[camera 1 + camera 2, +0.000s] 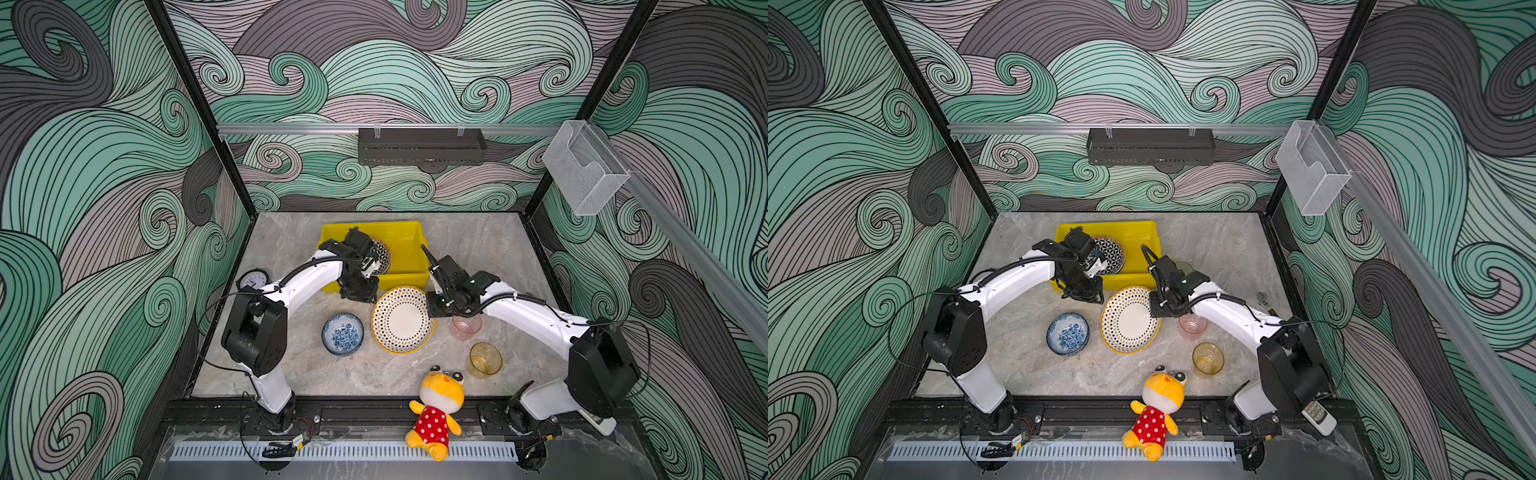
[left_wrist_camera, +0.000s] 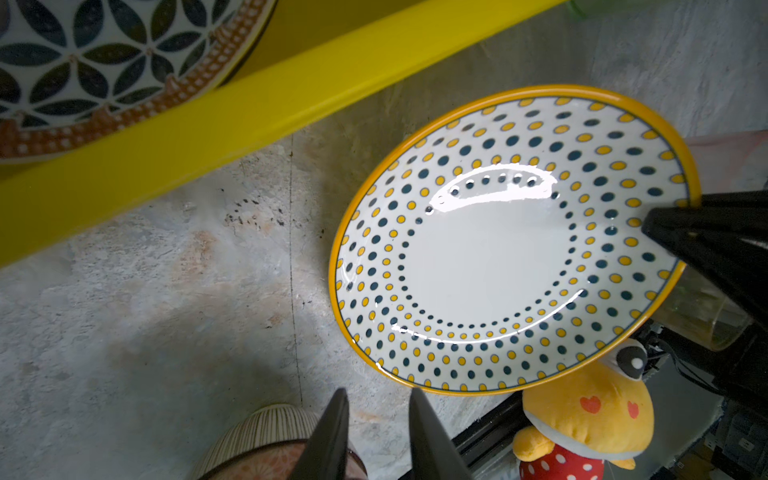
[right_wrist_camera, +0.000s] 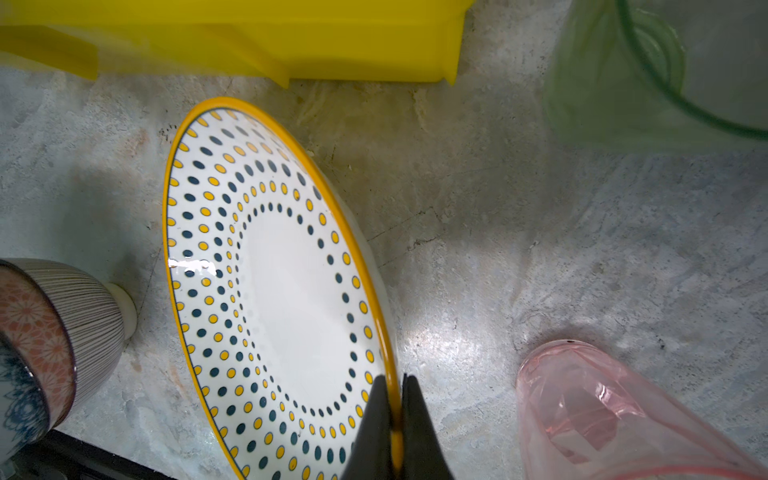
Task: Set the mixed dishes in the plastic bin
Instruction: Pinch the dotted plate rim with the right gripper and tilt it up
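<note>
My right gripper is shut on the right rim of the yellow-rimmed dotted plate, which stands tilted off the table. The yellow plastic bin lies behind it and holds a geometric plate. My left gripper hangs open and empty over the table by the bin's near wall, above a striped bowl. On the table stand a blue floral bowl, a pink cup, an amber cup and a green cup.
A yellow plush toy lies on the front edge. A round black clock sits at the left, behind the left arm. On the back wall hangs a dark perforated tray, and on the right wall a clear box.
</note>
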Robot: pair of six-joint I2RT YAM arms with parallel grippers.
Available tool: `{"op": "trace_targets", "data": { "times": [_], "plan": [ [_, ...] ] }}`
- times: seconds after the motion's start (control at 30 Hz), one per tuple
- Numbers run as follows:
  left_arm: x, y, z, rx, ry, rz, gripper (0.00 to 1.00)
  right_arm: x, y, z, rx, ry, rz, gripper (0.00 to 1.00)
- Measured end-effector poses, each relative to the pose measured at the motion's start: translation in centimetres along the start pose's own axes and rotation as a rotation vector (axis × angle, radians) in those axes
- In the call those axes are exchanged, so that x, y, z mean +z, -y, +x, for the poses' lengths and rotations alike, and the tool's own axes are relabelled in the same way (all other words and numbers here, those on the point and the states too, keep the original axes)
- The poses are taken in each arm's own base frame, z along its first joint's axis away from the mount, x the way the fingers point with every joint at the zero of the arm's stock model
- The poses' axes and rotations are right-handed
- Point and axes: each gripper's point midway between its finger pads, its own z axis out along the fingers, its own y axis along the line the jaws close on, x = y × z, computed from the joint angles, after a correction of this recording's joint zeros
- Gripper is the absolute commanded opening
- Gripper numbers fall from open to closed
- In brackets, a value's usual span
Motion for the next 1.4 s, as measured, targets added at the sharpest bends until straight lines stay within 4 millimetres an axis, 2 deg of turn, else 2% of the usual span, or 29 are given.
{"op": "trace_targets", "data": {
  "times": [0.4, 0.73, 0.9, 1.4],
  "plan": [
    [1.2, 0.0, -0.3, 0.002, 0.001, 0.021, 0.38, -1.0, 0.6, 0.3, 0.004, 0.008, 0.025, 0.0],
    [1.9, 0.2, -0.8, 0.013, 0.013, 0.045, 0.39, -1.6, 1.0, 0.4, 0.003, 0.015, 0.04, 0.0],
    [2.6, 0.3, -0.5, 0.015, -0.001, 0.066, 0.41, -2.6, 1.3, 0.4, 0.004, 0.036, 0.049, 0.0],
    [2.9, 1.3, -0.9, 0.033, 0.015, 0.13, 0.47, -5.5, 1.2, -0.2, 0.025, 0.117, 0.021, 0.0]
  ]
}}
